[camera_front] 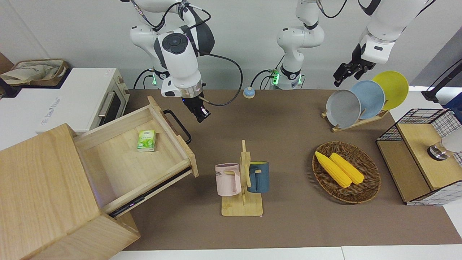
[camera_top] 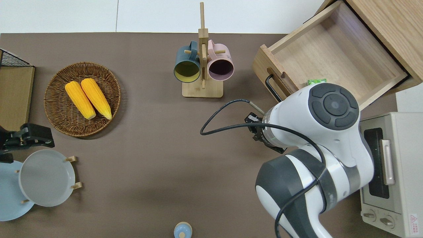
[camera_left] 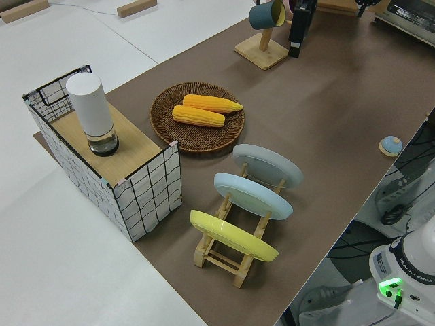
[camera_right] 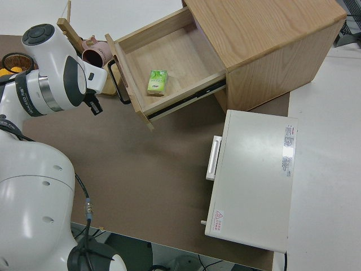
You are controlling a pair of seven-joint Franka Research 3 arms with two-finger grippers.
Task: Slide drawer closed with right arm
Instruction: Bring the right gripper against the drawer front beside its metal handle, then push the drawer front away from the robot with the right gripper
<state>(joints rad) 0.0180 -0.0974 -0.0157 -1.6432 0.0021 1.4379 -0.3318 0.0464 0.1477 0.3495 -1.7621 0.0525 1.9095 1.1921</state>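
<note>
Pale-wood drawer (camera_front: 144,151) is wide open. Right gripper (camera_front: 203,115) hangs near its black handle (camera_front: 177,126); its fingers are shut together. Next, the front must be pushed in.

Robot lab: two fixed arms (camera_front: 180,54), staged kitchen props on table (camera_front: 288,122).

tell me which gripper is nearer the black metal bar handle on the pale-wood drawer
Right. The right gripper hangs over bare table just beside the black bar handle of the open pale-wood drawer, not touching it. The left arm is parked at the opposite end of the table.
</note>
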